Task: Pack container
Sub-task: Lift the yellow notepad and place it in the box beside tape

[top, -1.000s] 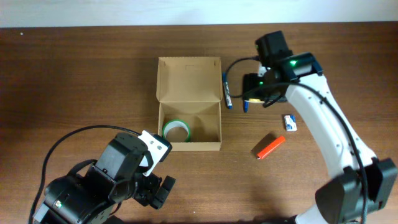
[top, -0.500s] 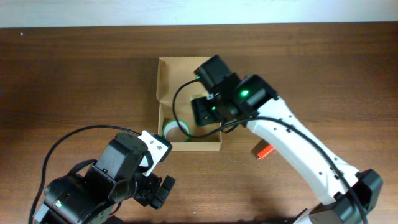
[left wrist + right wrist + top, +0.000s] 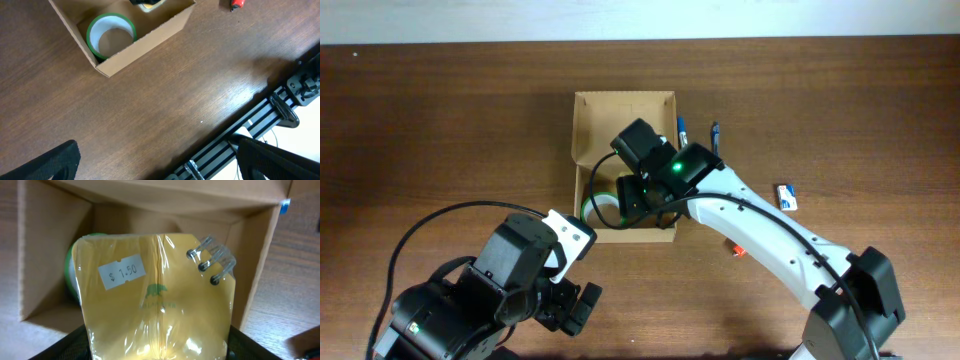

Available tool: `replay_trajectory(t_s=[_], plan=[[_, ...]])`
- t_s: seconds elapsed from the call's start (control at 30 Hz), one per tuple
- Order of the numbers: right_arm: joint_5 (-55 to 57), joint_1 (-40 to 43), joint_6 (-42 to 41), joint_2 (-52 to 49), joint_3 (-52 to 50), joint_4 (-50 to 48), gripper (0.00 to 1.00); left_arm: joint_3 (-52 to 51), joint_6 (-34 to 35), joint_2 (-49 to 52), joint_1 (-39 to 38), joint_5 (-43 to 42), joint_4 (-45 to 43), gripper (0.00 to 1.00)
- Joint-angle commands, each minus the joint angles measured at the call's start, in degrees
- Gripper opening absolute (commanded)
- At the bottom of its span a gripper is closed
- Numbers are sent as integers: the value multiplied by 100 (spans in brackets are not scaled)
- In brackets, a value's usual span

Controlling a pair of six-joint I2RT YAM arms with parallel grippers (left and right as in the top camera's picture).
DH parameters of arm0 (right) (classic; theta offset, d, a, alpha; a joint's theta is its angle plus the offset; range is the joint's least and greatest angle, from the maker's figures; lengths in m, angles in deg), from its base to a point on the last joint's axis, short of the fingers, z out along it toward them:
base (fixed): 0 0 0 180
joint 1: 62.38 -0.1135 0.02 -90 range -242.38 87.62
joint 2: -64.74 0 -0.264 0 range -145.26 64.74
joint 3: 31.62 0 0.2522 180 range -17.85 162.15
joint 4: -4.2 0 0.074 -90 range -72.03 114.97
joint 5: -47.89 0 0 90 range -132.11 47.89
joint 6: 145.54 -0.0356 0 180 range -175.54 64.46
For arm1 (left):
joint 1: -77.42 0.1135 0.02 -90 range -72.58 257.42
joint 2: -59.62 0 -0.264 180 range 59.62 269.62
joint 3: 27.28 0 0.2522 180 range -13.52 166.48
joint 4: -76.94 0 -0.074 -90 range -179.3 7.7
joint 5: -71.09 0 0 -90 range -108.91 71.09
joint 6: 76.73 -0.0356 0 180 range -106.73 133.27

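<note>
A brown wooden table (image 3: 450, 120) was seen. A tan cardboard box (image 3: 623, 108) was set on it near the middle, with its lid flap laid open and flat toward the far side. Just beside the flap, a blue pen (image 3: 681, 128) and a dark pen (image 3: 716, 133) were laid. Farther right, a small white and blue block (image 3: 786, 196) was placed. An orange thing (image 3: 735, 248) was mostly hidden under an arm.

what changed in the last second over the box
The right end effector swung left from beside the pens to over the open box, carrying the yellow packet it grips. Nothing was let go. The left end effector, tape roll and eraser stayed put.
</note>
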Motion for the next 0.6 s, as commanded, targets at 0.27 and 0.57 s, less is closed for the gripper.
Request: replay_trajectory(t_s=[0.27,0.57], plan=[[142,-37,-448,-15,-564,-339,74,90,37,-24,-11,-63,2,99],[133,-37,-448,-15,-564,-334,86,90,37,-24,-11,-63,2,100]])
